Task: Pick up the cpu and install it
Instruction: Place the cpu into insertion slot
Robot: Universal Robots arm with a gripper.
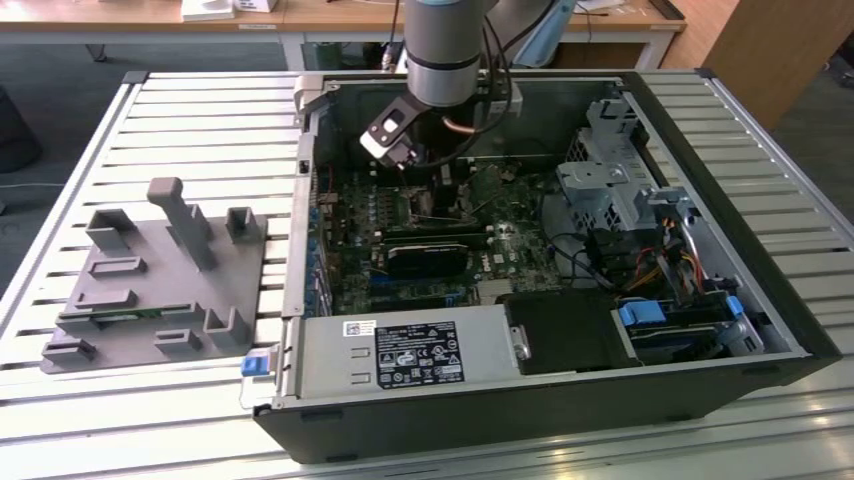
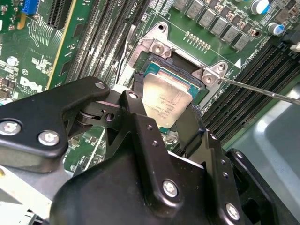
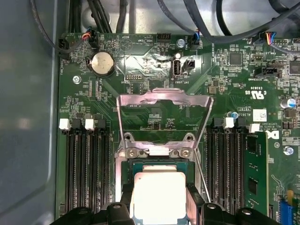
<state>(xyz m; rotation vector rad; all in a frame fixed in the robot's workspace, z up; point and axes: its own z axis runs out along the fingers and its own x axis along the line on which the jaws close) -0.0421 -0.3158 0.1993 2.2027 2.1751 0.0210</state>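
Gripper [image 2: 161, 112]: the fingers [image 2: 133, 101] stand narrow, closed against two opposite edges of the cpu [image 3: 158, 197] and holding it.

Cpu: silver-grey top face up and level, directly over the CPU socket [image 2: 157, 58] and within its outline. Whether it is fully seated cannot be told.

Load plate [image 3: 161, 97]: swung open, standing up from its hinge at the socket's far edge. Its two hinge screws sit just beyond the cpu.

Retention lever [image 2: 262, 90]: a thin metal rod released from the socket, running outward from one corner.

Memory slots [image 3: 86, 168]: black banks flank the socket on both sides. One green memory module [image 3: 255, 176] is fitted in the bank beside the socket.

Coin cell battery [image 3: 102, 63]: on the motherboard [image 3: 225, 84], beyond the raised load plate as measured from the socket.

Cables [image 3: 197, 14]: dark bundles run along the board edge farthest from the socket.

In the exterior view, the arm [image 1: 447, 40] reaches down into the open computer case [image 1: 534, 415] above the socket. The power supply [image 1: 400, 355] lies at the case end nearest the camera, well apart from the socket. A grey fixture [image 1: 147, 290] sits outside the case, toward the exterior view's left of the socket, on the slatted table [image 1: 200, 120].
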